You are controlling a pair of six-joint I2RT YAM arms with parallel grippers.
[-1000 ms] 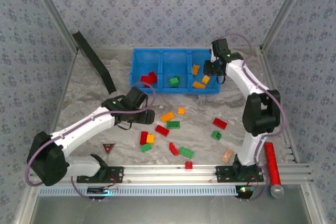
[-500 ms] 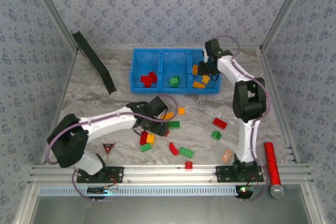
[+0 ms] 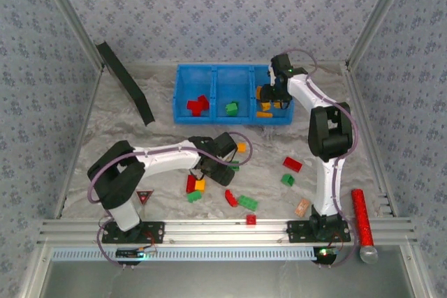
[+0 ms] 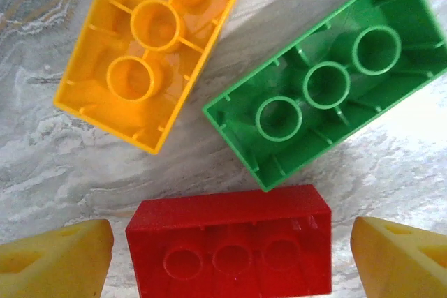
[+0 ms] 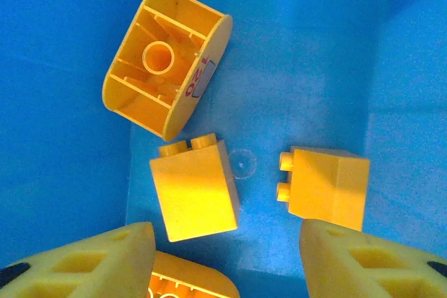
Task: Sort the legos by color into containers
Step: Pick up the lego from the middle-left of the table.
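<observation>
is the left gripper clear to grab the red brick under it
Probably yes. The left gripper is open with the red brick between its fingers and bare table at both sides. The green brick lies close to its far edge, but outside the fingers' path.

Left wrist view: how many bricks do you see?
3: an orange-yellow brick upper left, a green brick upper right, a red brick at the bottom between the open jaws of the left gripper. More may lie outside the frame.
</observation>
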